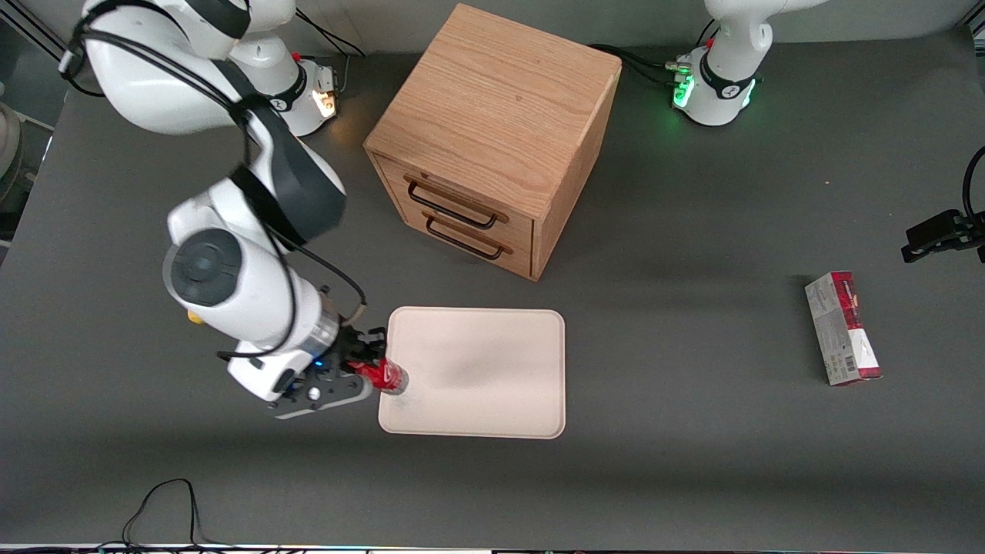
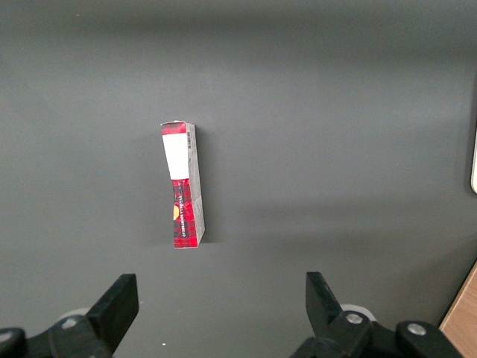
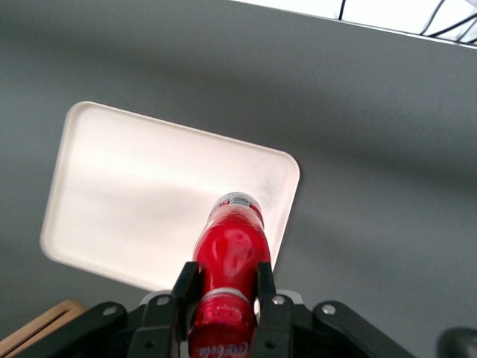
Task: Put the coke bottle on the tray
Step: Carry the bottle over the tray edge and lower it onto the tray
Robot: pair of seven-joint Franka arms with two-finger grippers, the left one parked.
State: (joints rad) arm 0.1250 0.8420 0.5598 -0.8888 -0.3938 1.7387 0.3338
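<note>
Now gripper (image 3: 225, 298) clamped on coke bottle (image 3: 229, 250), above tray (image 3: 112, 194) edge.

White script on the coke bottle (image 3: 227, 298), clamped in the gripper (image 3: 223, 298), partly legible as Coca-Cola lettering; carton box (image 1: 843, 328) print unreadable; barcode only

Red coke bottle (image 3: 229, 257) gripped above cream tray (image 3: 134, 201) edge
</note>
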